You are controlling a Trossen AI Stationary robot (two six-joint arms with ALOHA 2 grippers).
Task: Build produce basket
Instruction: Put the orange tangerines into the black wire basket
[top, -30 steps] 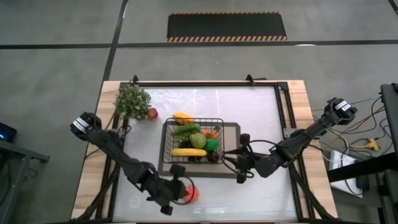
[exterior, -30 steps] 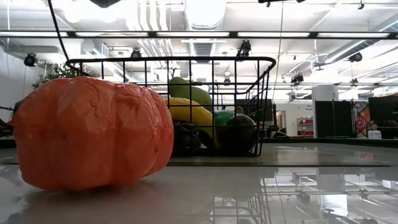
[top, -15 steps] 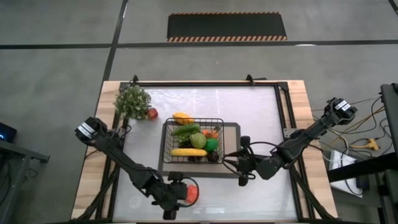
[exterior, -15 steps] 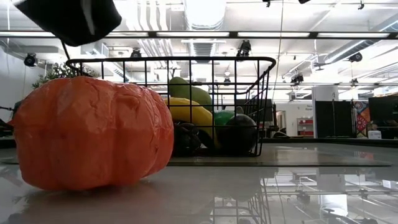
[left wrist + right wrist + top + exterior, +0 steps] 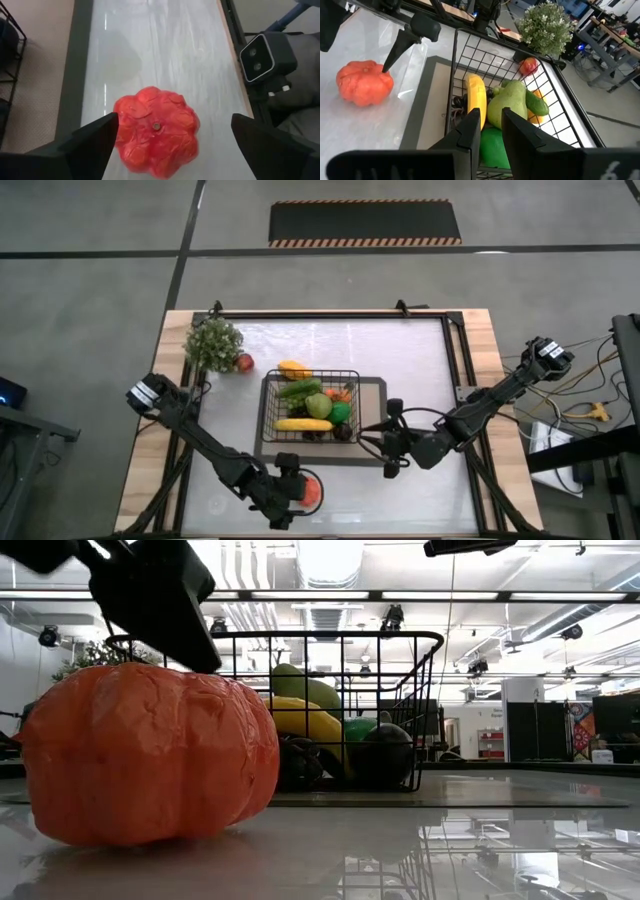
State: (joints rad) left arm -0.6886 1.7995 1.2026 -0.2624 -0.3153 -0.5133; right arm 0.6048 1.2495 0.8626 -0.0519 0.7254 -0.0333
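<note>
An orange-red ribbed tomato [image 5: 156, 131] sits on the white table near its front edge. My left gripper [image 5: 174, 120] hangs open just above it, one finger on each side; in the right wrist view one fingertip [image 5: 385, 69] stands at the tomato's top, and I cannot tell whether it touches. The black wire basket [image 5: 310, 405] rests on a grey mat [image 5: 375, 385] and holds a banana [image 5: 302, 424], a pear [image 5: 318, 405], a cucumber [image 5: 298, 389] and dark grapes [image 5: 320, 435]. My right gripper [image 5: 490, 117] is shut at the basket's right wall. My right gripper holds the basket by its right wall [image 5: 358, 430], near the front corner, coming about level from the table's right. Its own fingers hide the wire that they are on. The basket stands upright with its bottom on the mat.
A bushy plant [image 5: 213, 342] stands at the table's far left with a red apple [image 5: 244, 362] beside it. A yellow-orange piece [image 5: 293, 368] lies just beyond the basket's far wall. Bare table lies right of the tomato along the front edge.
My left gripper has come down onto the tomato from above, entering the low view from its top, has rolled a little, and has opened. The tomato, the basket and my right gripper have kept still.
</note>
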